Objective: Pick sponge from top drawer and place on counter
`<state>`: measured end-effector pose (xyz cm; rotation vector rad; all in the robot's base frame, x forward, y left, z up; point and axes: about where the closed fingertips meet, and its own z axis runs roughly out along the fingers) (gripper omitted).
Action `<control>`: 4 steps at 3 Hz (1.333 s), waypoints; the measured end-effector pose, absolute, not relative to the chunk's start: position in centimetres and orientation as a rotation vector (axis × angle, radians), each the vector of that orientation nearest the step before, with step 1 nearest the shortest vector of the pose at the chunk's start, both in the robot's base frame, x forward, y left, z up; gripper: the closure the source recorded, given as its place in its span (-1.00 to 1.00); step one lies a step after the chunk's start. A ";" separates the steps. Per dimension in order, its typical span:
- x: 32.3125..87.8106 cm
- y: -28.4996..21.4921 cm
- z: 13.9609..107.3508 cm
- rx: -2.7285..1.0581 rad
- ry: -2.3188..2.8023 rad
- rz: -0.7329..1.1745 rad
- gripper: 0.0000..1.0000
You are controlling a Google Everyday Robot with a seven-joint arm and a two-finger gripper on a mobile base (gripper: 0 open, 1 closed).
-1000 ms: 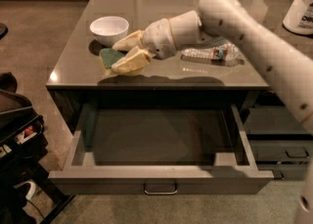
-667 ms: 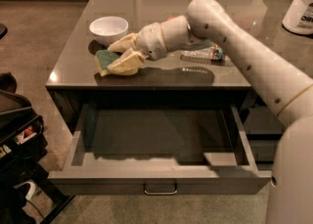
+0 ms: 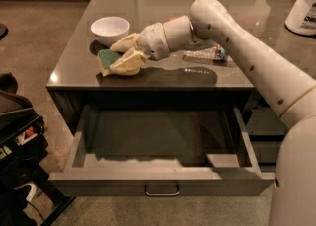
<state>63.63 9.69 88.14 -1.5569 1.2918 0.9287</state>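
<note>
The sponge (image 3: 106, 58), dark green over yellow, sits between the two yellowish fingers of my gripper (image 3: 117, 56), low over the front left part of the counter (image 3: 163, 3). Whether it touches the surface I cannot tell. The gripper is opening around the sponge. The white arm reaches in from the right. The top drawer (image 3: 74, 148) is pulled wide open below the counter edge. Its inside is bare and its silver handle (image 3: 162, 190) shows at the front.
A white bowl (image 3: 110, 26) stands just behind the gripper. A clear plastic bottle (image 3: 202, 55) lies to the right of the wrist. A white tub (image 3: 303, 9) stands at the far right. Dark gear (image 3: 17, 126) sits on the floor at left.
The gripper has moved left and slightly down over the counter with the sponge still in it. The drawer has stayed open.
</note>
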 end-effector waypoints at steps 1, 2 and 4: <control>63.6 9.7 88.1 -1.557 1.292 0.929 -0.28; 63.6 9.7 88.1 -1.557 1.292 0.929 -0.76; 63.6 9.7 88.1 -1.557 1.292 0.929 -1.00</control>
